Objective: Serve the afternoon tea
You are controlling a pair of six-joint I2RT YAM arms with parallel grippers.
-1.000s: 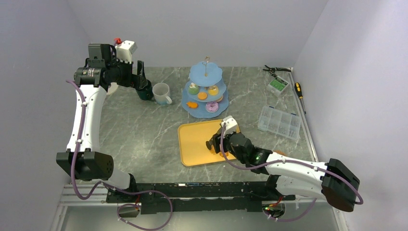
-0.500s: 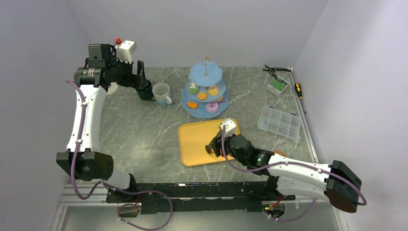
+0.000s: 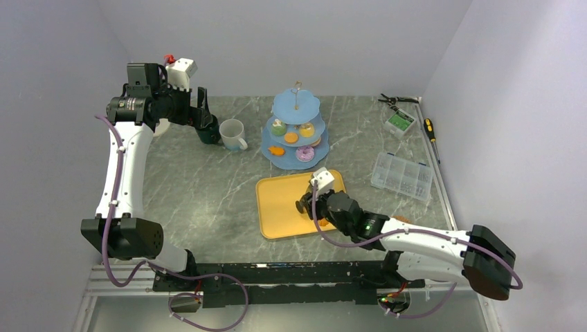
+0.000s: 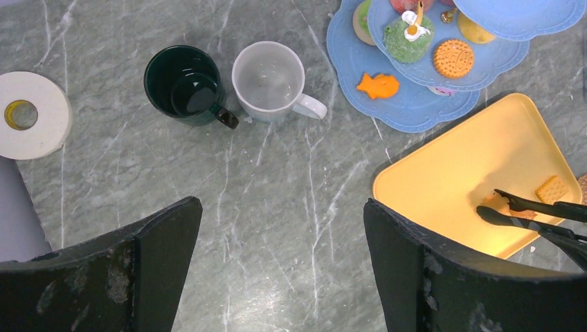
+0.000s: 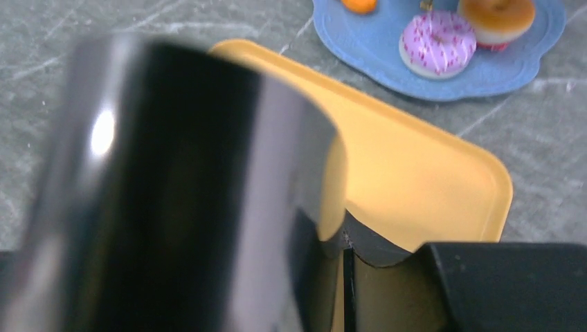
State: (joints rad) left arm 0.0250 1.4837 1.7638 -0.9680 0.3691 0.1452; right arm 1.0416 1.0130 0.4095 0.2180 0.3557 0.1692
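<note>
The light-blue three-tier stand (image 3: 296,128) holds doughnuts, a cupcake and biscuits, and also shows in the left wrist view (image 4: 408,104). The white mug (image 4: 268,79) and dark green mug (image 4: 183,93) stand side by side left of it. My left gripper (image 4: 284,270) is open and empty, high above the table near the mugs (image 3: 202,114). My right gripper (image 3: 304,206) is shut on the black tongs (image 4: 540,211) over the yellow tray (image 3: 280,204). The tong tips lie at one orange biscuit (image 4: 495,202), and a square biscuit (image 4: 554,188) sits beside it.
A white tape roll (image 4: 31,114) lies left of the green mug. A clear compartment box (image 3: 401,176), a green box (image 3: 399,122), pliers (image 3: 396,100) and a screwdriver (image 3: 430,130) lie at the right. A pink doughnut (image 5: 437,43) sits on the stand's bottom tier.
My right gripper with the tongs has shifted slightly left and farther over the tray. The left arm has not moved.
</note>
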